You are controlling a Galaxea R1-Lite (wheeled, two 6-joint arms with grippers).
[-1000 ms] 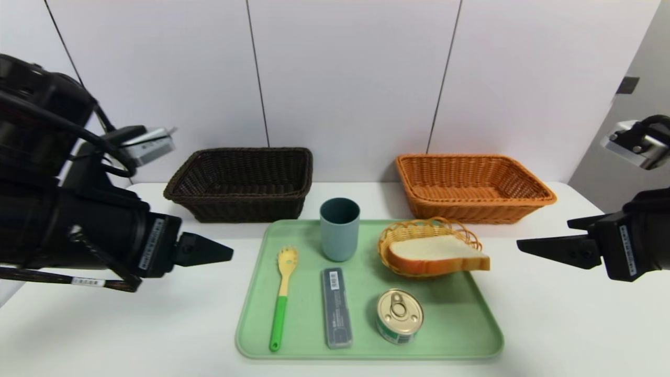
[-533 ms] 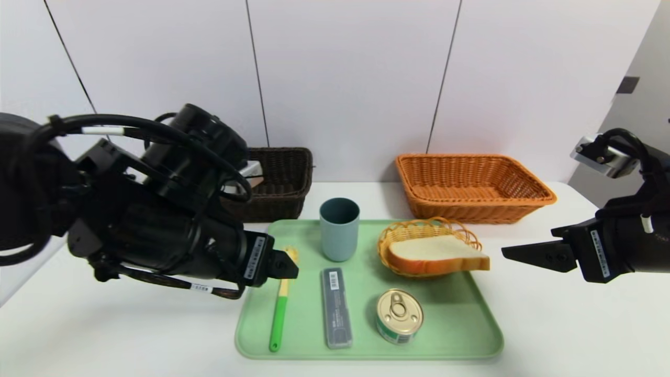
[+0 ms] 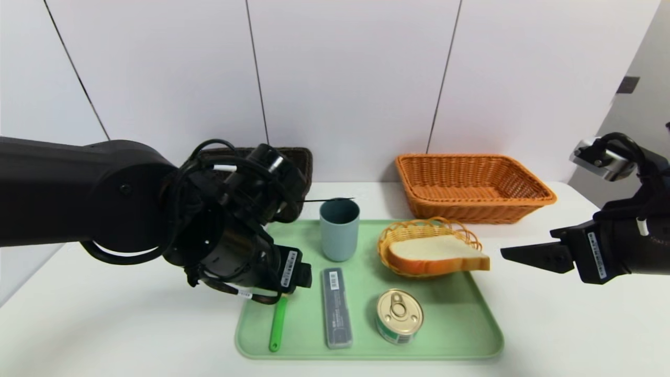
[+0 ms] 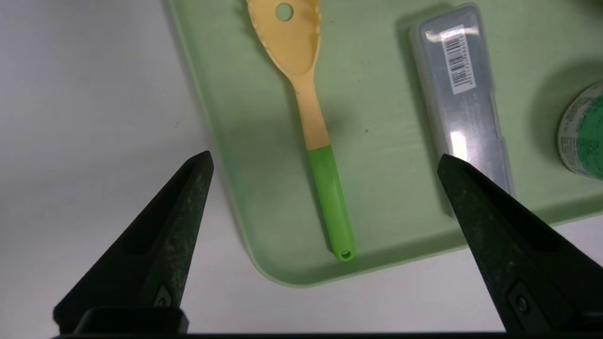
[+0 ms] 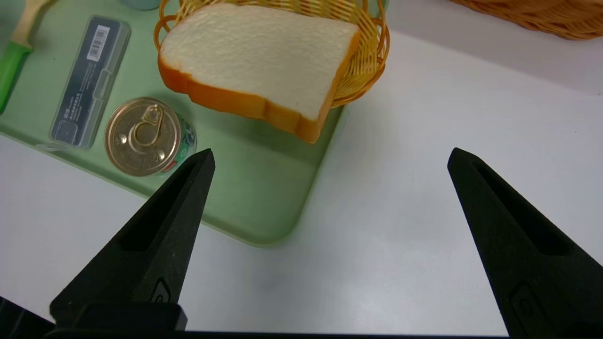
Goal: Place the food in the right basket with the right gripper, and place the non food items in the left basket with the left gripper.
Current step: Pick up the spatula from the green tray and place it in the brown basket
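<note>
Two big baskets: dark one [image 3: 298, 157] mostly hidden, orange one [image 3: 473, 183]. One tray [image 3: 466, 335], cup [image 3: 339, 229], spoon [image 4: 308, 117], case [image 3: 336, 308], can [image 3: 400, 316], bread slice [image 3: 437, 255], small basket [image 3: 426, 230].

The black left arm reaches in from the left side of the head view, its wrist bent steeply downward. The left gripper [image 4: 325, 160] points down with both tapered black fingers [image 4: 165, 230] spread wide, nothing between them. The right gripper [image 5: 330, 157] hangs at the right edge, angled forward and leftward, its jaws wide apart and empty.

Black arms, looped cables, white barcode labels, pointed black fingers [image 4: 160, 249]
</note>
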